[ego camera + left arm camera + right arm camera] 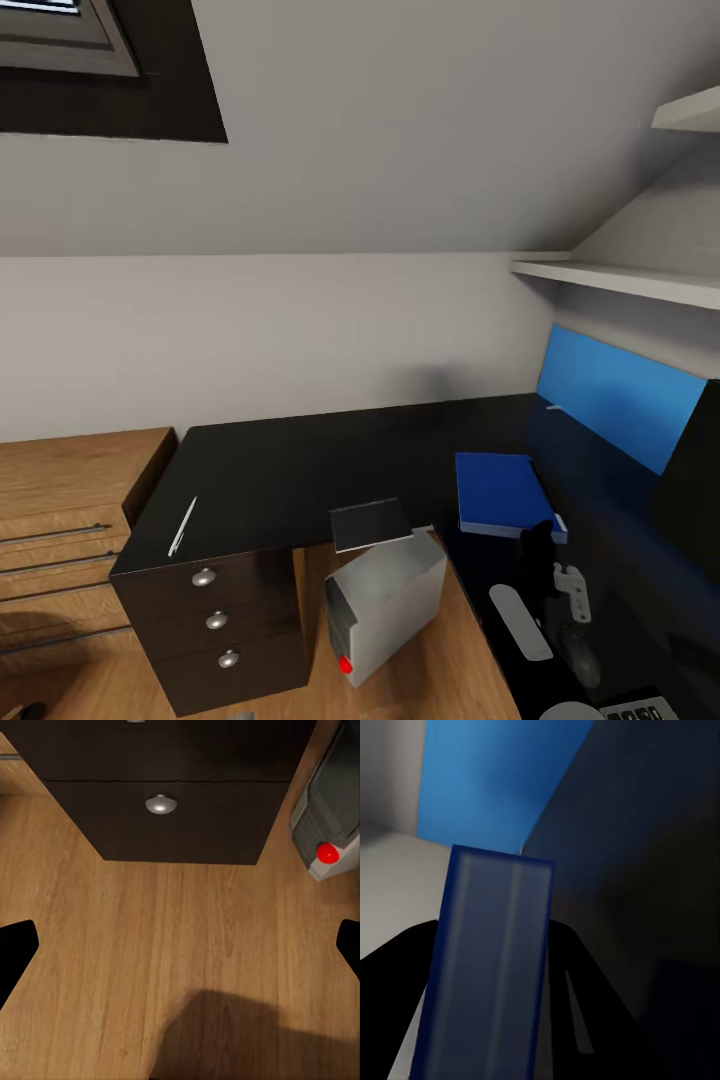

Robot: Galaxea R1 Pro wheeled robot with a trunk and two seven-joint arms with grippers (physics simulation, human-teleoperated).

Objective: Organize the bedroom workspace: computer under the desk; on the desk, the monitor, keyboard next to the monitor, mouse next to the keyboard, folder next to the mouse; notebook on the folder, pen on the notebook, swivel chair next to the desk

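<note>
The blue folder point(500, 492) lies flat over the right wing of the black desk point(290, 470), with my right gripper point(541, 533) shut on its near corner. In the right wrist view the folder point(487, 967) fills the gap between the dark fingers point(390, 1012). The dark grey notebook point(370, 524) sits at the desk's front edge. The white pen point(182, 527) lies above the drawers. The silver computer point(385, 605) stands on the floor in the desk's corner, and its red button point(327, 853) shows in the left wrist view. My left gripper point(180, 945) hangs open over the wooden floor.
A wooden drawer chest point(60, 520) stands left of the desk. The desk's drawers point(217, 620) have round knobs point(160, 804). A blue wall panel point(620, 395) and white shelves point(620, 280) are at the right. A dark slab point(695, 480) rises at the right edge.
</note>
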